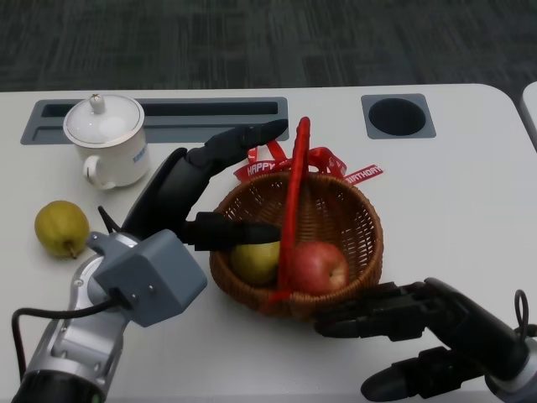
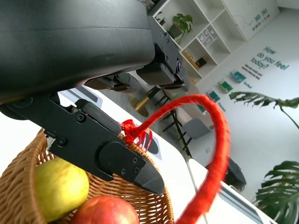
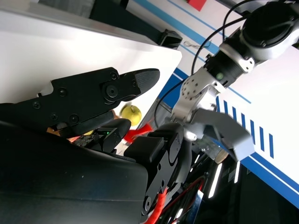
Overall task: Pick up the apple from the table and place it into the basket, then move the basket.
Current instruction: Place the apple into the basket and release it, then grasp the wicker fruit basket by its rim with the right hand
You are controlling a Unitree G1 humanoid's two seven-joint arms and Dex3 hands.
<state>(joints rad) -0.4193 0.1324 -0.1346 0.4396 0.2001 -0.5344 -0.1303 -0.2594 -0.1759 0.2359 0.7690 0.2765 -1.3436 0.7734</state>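
Two fruits sit in the basket: apple and a pear. Left hand spreads its fingers over the rim, right hand touches the front, fingers apart. Mug and another pear sit off left.

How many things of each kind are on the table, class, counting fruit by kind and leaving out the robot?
Apple: 1
Pears: 2, one in the basket, one on the table
Basket: 1
Lidded mug: 1
Total: 5
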